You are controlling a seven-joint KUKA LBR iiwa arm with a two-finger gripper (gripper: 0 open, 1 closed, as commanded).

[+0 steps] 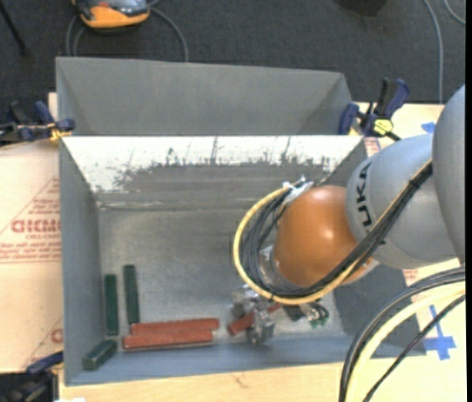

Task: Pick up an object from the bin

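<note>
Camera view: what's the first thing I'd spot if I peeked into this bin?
The big round orange cover on the robot's arm jumps out first, hanging over the right side of the grey bin. Just under it, the hand sits low near the bin's front wall. To its left, a long red-brown bar lies along the front, with dark green sticks near the front left corner.
</note>
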